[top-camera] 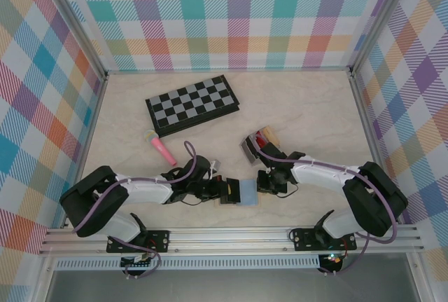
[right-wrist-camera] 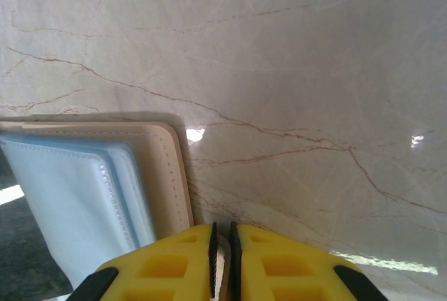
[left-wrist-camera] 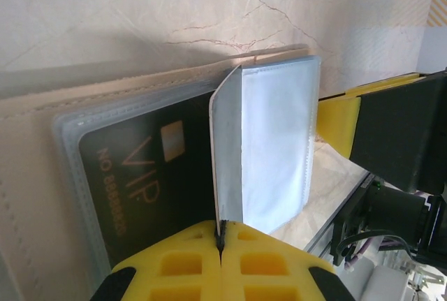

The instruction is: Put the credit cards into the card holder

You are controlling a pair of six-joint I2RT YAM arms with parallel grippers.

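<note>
The left gripper (left-wrist-camera: 221, 237) is clenched on the edge of a card at a clear plastic sleeve (left-wrist-camera: 276, 140) of the tan leather wallet (left-wrist-camera: 28, 196), beside the pocketed black VIP credit card (left-wrist-camera: 140, 182). What the right gripper (right-wrist-camera: 222, 245) holds cannot be told. The sleeve could be torn, or the wallet dragged, by a hard tug.

gloss on the stone, matt on the claws

the table (right-wrist-camera: 293, 70) looks like polished pale marble, smooth, with thin brown veins and bright glints of light. the wallet (right-wrist-camera: 173, 175) is tan and leather-like, matt, with a stitched seam along its edge. its clear sleeves (left-wrist-camera: 276, 140) are soft see-through plastic, slightly milky, with a sheen. the black card (left-wrist-camera: 140, 182) under one sleeve is smooth plastic with gold lettering. the left claw (left-wrist-camera: 221, 235) and right claw (right-wrist-camera: 222, 235) are matt yellow plastic, moulded with square hollows. the rails (top-camera: 231, 235) look like brushed metal. the chessboard (top-camera: 192, 104) is matt black and grey.
</note>
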